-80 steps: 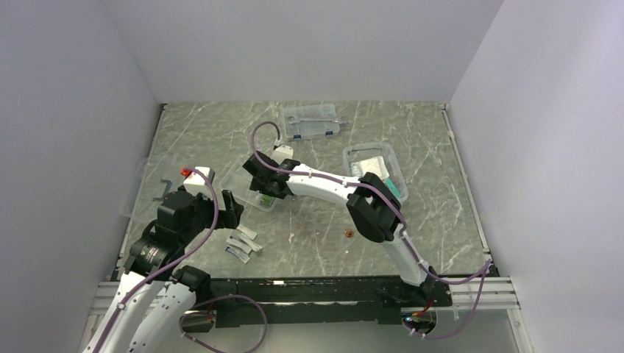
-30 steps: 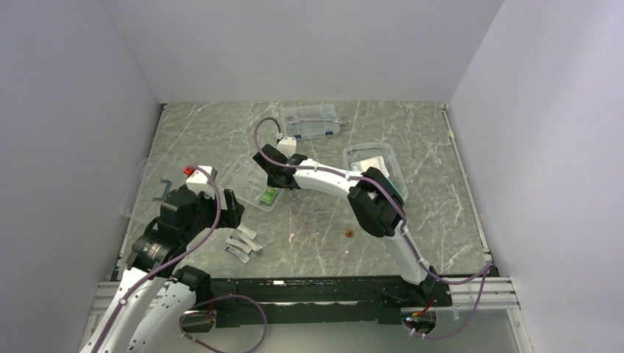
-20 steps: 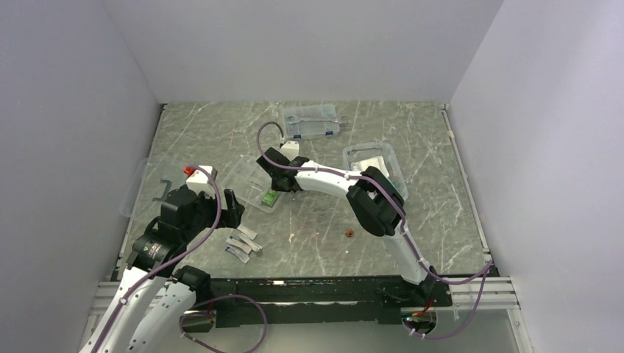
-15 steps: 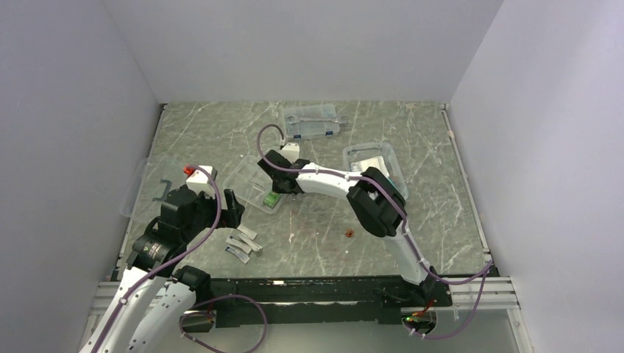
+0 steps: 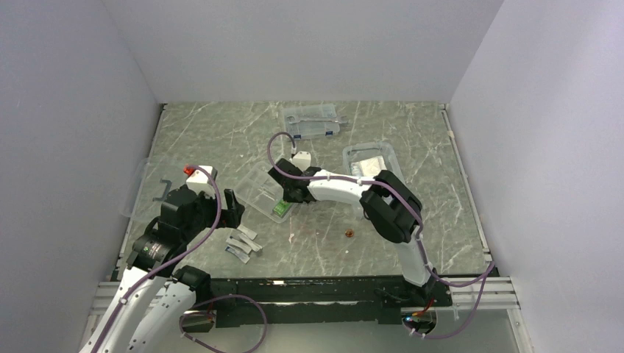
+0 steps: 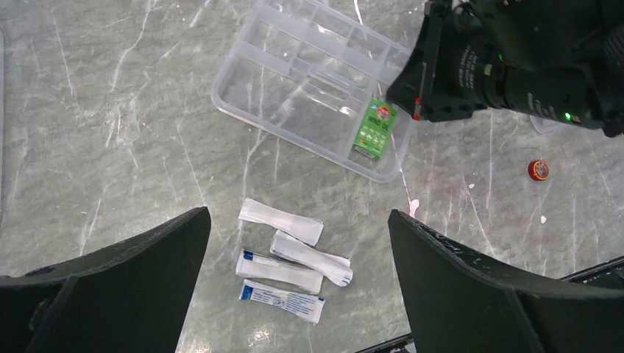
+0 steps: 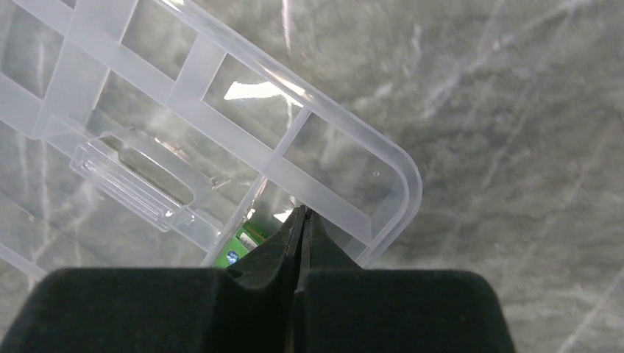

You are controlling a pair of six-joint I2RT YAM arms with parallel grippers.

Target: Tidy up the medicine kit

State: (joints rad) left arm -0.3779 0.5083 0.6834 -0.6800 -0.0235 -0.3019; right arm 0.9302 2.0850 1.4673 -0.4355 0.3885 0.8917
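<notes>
The medicine kit's clear divided tray [image 5: 259,190] [image 6: 309,81] [image 7: 221,110] lies left of centre, with a green packet [image 5: 280,209] [image 6: 374,129] [image 7: 239,250] in its near corner compartment. My right gripper [image 5: 292,194] [image 7: 300,212] is shut, its tips down in the tray's corner beside the green packet, nothing visibly pinched. Several white packets [image 5: 243,243] [image 6: 287,254] lie on the table below my open left gripper [image 5: 228,207] [image 6: 294,220], which hovers empty. The clear kit box [image 5: 371,160] stands right of centre. Its black-handled lid [image 5: 151,187] lies far left.
A flatter clear case with blue latches and metal tools [image 5: 313,121] sits at the back. A small red cap [image 5: 349,234] [image 6: 539,169] lies on the marble in front of the right arm. White walls close in on three sides.
My right gripper has moved nearer and to the right, and the tray with its green packet has shifted along with it. The left arm has stayed put.
</notes>
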